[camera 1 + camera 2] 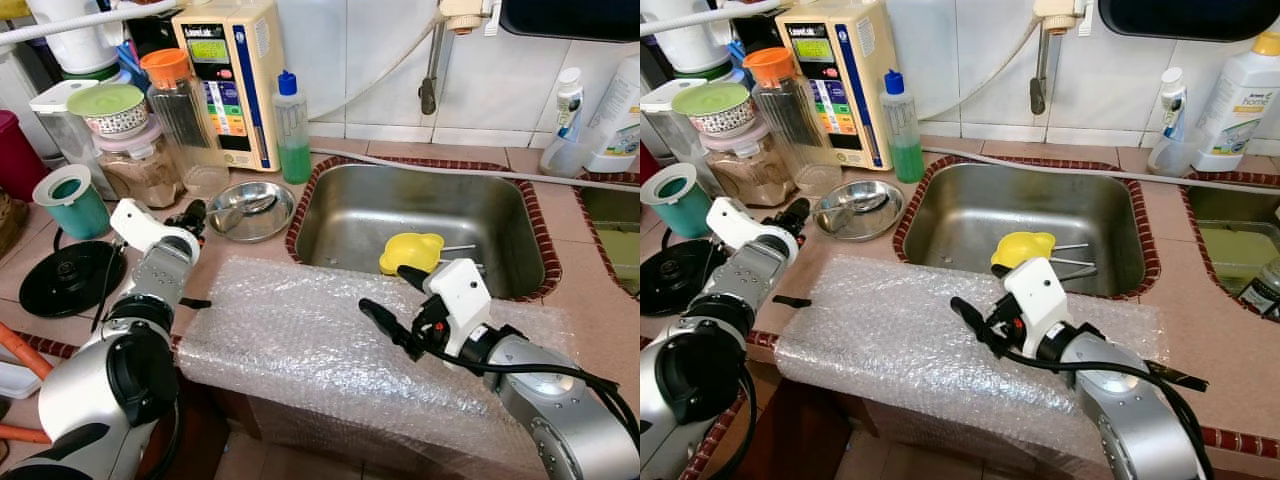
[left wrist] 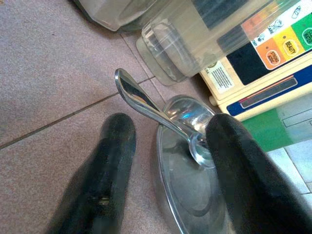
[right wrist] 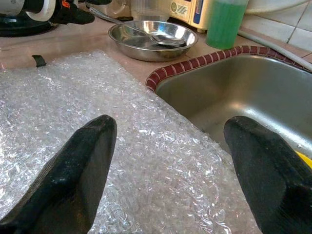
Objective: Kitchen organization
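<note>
Bubble wrap [image 1: 320, 350], clear and crinkled, lies draped over the front edge of the pinkish tiled counter [image 1: 1200, 335], its lower part hanging out of sight below the rim. The right gripper [image 1: 395, 305] hovers just above the sheet with its jaws spread wide apart and nothing between them; in the right wrist view the two black fingers [image 3: 78, 170] frame the wrap and the near rim of the sink.

To the left, the left gripper [image 1: 192, 218] sits low over the counter beside a shallow round steel dish [image 1: 250, 210]. Its jaws are released, standing either side of the handle of a polished metal spoon [image 2: 156, 114] without clearly touching it. The spoon's bowl rests inside the dish and its handle leans out over the rim.

Past the wrap lies the stainless sink [image 1: 415, 225], bordered by dark red tile. A yellow plastic piece [image 1: 410, 252] lies in it, partly hidden behind the right gripper, so its full shape is hard to make out.

Against the tiled wall stand a bottle of green liquid [image 1: 291, 130], a cream appliance with coloured buttons [image 1: 230, 80], and a clear jar with an orange lid [image 1: 180, 120]. A flat black round lid [image 1: 70, 278] lies near the counter's left edge.
</note>
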Tool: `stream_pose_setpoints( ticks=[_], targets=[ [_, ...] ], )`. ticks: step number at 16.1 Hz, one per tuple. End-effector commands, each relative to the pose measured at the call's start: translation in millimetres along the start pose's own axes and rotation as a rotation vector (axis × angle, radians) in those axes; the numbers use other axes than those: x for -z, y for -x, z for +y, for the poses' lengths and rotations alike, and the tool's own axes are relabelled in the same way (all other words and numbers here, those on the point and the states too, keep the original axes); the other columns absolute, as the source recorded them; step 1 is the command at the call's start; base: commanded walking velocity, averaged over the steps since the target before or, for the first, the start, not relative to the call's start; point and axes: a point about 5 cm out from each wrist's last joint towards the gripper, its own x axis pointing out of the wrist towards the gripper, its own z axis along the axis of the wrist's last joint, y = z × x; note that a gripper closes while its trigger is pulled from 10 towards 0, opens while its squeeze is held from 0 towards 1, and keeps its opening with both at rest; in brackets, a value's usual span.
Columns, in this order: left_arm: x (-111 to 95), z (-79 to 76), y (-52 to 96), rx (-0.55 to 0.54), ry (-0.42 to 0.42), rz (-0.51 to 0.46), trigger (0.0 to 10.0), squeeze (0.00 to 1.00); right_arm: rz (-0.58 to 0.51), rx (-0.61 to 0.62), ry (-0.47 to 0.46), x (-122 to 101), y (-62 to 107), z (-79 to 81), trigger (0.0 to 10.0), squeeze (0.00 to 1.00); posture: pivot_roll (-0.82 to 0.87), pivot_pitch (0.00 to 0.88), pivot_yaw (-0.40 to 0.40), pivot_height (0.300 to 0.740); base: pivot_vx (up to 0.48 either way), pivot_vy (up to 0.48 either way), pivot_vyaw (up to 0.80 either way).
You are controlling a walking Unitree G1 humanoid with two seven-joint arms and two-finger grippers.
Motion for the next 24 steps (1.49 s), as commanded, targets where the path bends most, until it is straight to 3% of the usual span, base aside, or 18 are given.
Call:
stream_pose_setpoints(
  ticks=[1,17,22,24],
  targets=[
    [-10,-3.5,-0.7,0.010,0.001,-0.019,0.0,0.00,-0.015,-0.023,0.014,-5,0.9,5.4,10.0,0.00,-0.12,0.000,0.131,0.740,0.000,0.000,0.00],
    [-20,-2.6,-0.1,0.019,-0.002,-0.076,0.0,0.00,-0.014,-0.019,0.024,-4,-1.5,5.4,10.0,0.00,-0.11,0.000,0.130,0.740,0.000,0.000,0.00],
    [-26,-13.4,-0.7,0.076,0.007,-0.120,0.0,0.00,-0.014,-0.017,0.031,-4,-2.4,3.5,10.0,0.00,-0.11,0.000,0.125,0.740,0.000,0.000,0.00],
    [-29,-24.3,-1.3,0.122,0.015,-0.141,0.0,0.00,-0.014,-0.015,0.034,-4,-3.6,2.5,10.0,0.00,-0.10,0.000,0.122,0.740,0.000,0.000,0.00]
  ],
)
